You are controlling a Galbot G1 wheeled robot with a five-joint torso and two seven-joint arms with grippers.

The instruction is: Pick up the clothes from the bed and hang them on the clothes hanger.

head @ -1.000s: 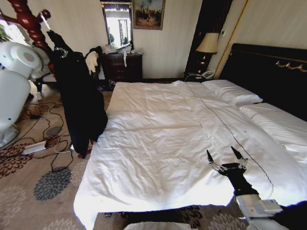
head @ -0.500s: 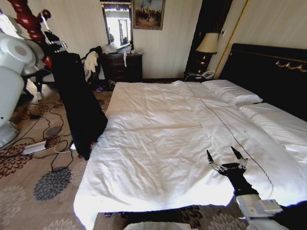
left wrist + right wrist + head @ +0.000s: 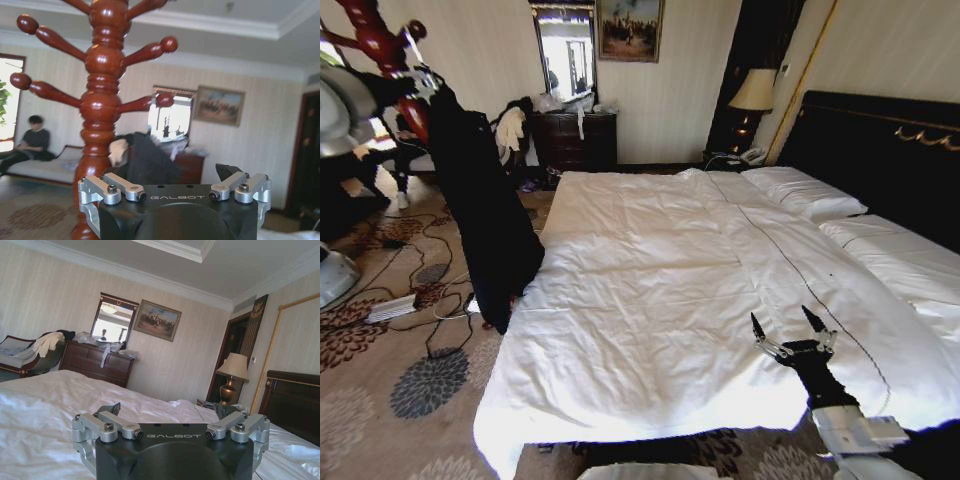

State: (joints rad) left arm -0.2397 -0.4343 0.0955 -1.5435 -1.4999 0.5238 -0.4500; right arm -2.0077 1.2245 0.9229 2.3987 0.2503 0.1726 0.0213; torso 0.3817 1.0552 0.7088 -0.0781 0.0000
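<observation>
Beside the left end effector, open and empty, the coat (image 3: 485, 220) is hanging from the rack, risking slipping off its peg; the right end effector (image 3: 793, 330) is idling open, empty.

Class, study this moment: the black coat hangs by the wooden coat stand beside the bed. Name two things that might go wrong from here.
1. The clothes hang low, hem near the floor cables, so they might snag or drag.
2. The left gripper sits close to the coat stand; pulling away, it might knock a peg.
</observation>
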